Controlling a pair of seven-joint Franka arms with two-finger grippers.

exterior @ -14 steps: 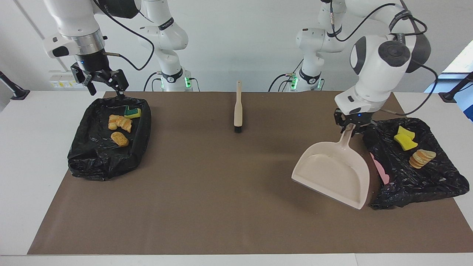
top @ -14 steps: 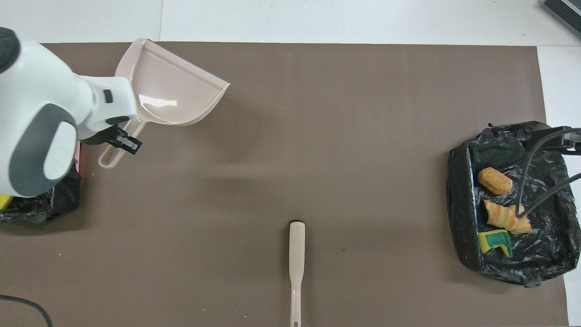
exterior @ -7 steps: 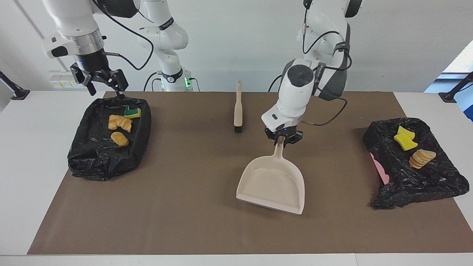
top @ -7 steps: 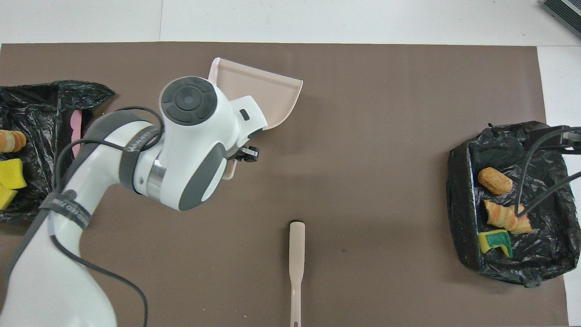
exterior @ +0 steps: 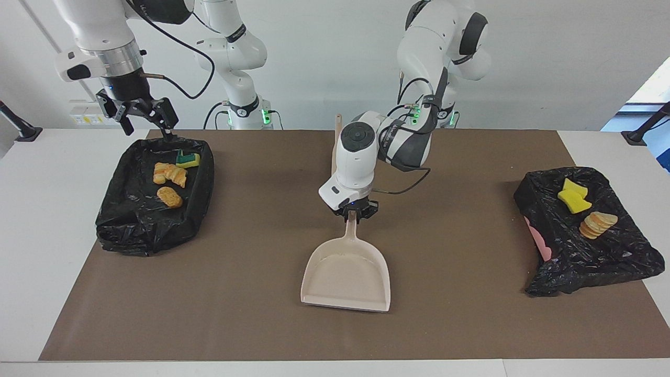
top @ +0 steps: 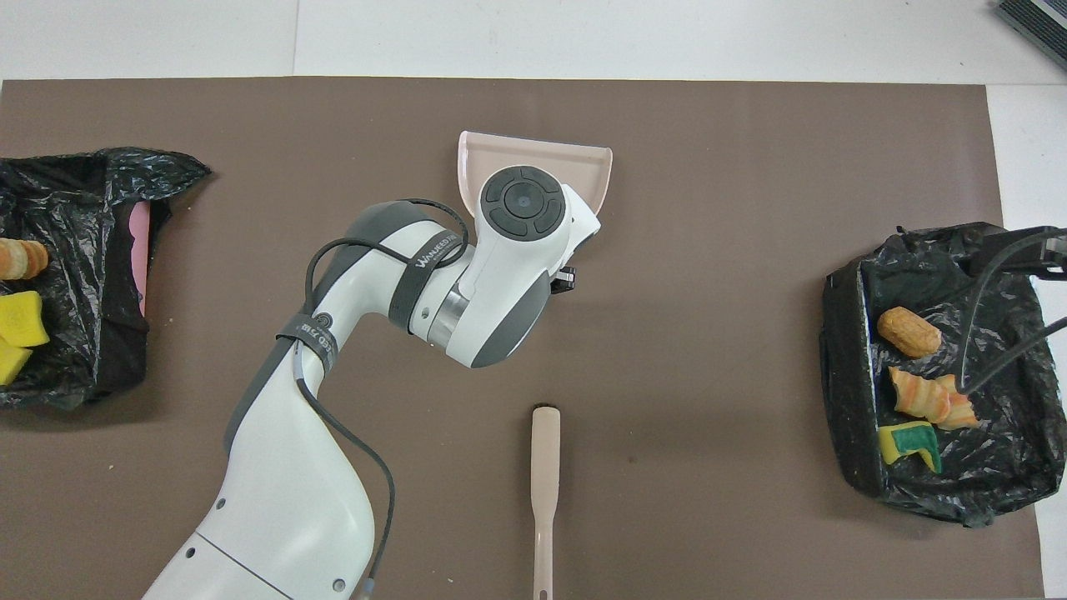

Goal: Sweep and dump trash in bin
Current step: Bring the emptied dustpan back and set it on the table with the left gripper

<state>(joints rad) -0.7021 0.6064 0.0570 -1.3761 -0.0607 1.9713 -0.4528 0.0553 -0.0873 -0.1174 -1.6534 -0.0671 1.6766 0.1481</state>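
Over the last second I have swung the left gripper (exterior: 355,214), clamped on the dustpan (exterior: 346,275) handle, from the bin (exterior: 586,230) at the right of the facing view to the middle of the mat, where the empty pan sits low. All the trash (exterior: 170,180) I can see lies in that bin and the bin (exterior: 152,196) at centre left, so I judge the dumping done and this a put-down. The right gripper (exterior: 141,112) waits open over the left-hand bin's upper rim; the brush (top: 544,492) lies at bottom centre of the overhead view.
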